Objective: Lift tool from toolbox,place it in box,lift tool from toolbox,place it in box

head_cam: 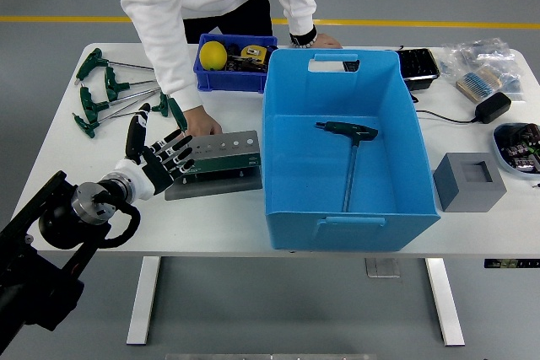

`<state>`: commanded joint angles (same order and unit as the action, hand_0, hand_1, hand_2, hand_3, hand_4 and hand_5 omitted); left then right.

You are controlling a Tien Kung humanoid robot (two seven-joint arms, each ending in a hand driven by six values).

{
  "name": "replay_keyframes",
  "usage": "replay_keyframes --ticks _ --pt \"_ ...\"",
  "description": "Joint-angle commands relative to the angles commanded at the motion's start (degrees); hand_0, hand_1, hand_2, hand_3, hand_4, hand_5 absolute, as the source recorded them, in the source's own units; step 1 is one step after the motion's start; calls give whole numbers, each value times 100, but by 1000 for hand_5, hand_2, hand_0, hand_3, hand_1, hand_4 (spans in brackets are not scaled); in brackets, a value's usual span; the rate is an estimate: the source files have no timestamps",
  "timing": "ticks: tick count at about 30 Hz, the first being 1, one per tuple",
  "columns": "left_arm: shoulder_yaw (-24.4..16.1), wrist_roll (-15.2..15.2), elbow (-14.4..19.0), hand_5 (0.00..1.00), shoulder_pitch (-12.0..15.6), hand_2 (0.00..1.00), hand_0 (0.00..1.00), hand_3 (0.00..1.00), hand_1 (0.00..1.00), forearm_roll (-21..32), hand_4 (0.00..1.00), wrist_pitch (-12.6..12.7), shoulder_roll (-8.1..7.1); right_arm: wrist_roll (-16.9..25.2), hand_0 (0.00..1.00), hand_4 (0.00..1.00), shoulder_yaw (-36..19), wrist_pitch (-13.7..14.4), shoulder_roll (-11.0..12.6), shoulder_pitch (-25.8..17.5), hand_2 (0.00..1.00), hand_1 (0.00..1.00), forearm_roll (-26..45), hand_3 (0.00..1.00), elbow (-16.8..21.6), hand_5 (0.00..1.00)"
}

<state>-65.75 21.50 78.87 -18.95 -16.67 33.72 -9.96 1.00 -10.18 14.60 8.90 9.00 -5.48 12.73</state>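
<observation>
The green tool holder [218, 158] lies on the white table [76, 153], left of the big blue box [353, 222]. One green-handled T-wrench [349, 137] lies inside the box. My left hand [159, 146] is at the holder's left end, open, with its fingertips [179, 142] over that end and the thumb pointing up. It holds nothing. A person's hand [201, 121] rests just behind the holder, next to a green T-handle [175, 111]. The person's other hand [321, 40] rests on the table behind the box.
Several green T-wrenches [108, 93] lie at the far left. A small blue bin [237, 79] holds a yellow ball [212, 55]. On the right are a grey block [469, 180], a black charger [492, 107], a black tray [418, 66] and plastic bags [481, 63].
</observation>
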Motion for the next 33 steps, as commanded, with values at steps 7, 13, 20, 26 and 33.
replay_keyframes --ticks 7,13,20,26,33 --pt "63 -12 -47 947 -112 749 212 837 339 113 915 -24 -46 1 667 826 3 2 2 10 707 641 1 573 2 742" --pt "100 -90 -104 947 -215 749 213 837 340 290 917 -37 4 -7 666 825 -14 3 4 19 707 641 -41 573 4 742" --pt "162 -232 -184 952 -413 748 214 807 351 491 923 -113 118 -17 666 825 -30 2 9 33 707 642 -82 573 12 742" --pt "157 -374 -87 954 -521 744 219 772 365 701 927 -57 123 -13 667 825 -24 0 12 30 707 642 -71 573 15 744" --pt "75 -412 341 945 -629 724 231 710 403 814 926 -6 28 -3 667 826 -8 0 9 16 707 642 -33 573 14 744"
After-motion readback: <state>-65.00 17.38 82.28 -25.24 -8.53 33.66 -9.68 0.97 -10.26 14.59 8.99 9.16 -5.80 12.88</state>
